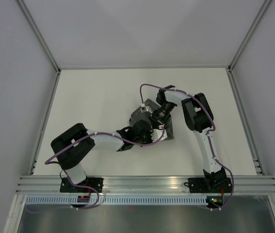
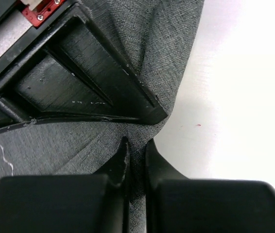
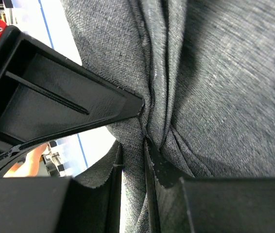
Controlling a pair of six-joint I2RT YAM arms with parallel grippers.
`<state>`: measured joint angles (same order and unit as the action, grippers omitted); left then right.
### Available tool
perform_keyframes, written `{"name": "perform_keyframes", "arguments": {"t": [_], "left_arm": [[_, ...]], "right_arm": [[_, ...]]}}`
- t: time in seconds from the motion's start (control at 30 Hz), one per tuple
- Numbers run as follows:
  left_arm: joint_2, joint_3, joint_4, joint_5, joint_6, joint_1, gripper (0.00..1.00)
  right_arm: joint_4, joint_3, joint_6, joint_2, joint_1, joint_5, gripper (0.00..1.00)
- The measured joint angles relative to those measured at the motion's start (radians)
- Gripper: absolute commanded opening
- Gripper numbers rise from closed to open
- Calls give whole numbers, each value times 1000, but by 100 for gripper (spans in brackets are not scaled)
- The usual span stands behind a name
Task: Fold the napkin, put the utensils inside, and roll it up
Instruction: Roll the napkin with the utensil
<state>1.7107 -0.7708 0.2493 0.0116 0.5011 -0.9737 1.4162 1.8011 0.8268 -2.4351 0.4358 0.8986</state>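
The napkin (image 1: 141,115) sits bunched near the middle of the bench (image 1: 94,92) — the left hand (image 2: 136,145) and the right hand (image 3: 132,145) each pinch its grey folds tightly.

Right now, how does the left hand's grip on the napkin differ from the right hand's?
The left hand pinches a thin fold of the napkin near its edge, with bare table beside it; the right hand grips a thicker bunch of gathered folds, cloth nearly filling its view. From above, the left arm reaches sideways across the table, while the right arm arches out and curls back. Both hands are shut on the napkin.
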Motion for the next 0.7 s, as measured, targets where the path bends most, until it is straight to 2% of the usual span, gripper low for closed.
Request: {"name": "perform_keyframes", "arguments": {"t": [0.07, 0.17, 0.2, 0.3, 0.4, 0.53, 0.7], "left_arm": [[9, -18, -23, 17, 3, 0, 2], [17, -36, -41, 42, 2, 6, 2], [18, -37, -41, 50, 2, 9, 2], [22, -40, -38, 90, -3, 21, 2], [32, -48, -34, 129, -13, 31, 2], [65, -88, -37, 201, -40, 59, 2], [84, -103, -32, 300, -80, 103, 2]], "right_arm": [[4, 0, 2, 0, -5, -4, 11], [13, 0, 8, -1, -11, -8, 22], [14, 0, 9, -1, -12, -8, 31], [21, 0, 4, 0, -16, -6, 44], [40, 2, -8, 3, -30, 5, 51], [24, 2, -33, 29, -53, -5, 54], [-189, -14, -122, 112, -138, -35, 50]]}}
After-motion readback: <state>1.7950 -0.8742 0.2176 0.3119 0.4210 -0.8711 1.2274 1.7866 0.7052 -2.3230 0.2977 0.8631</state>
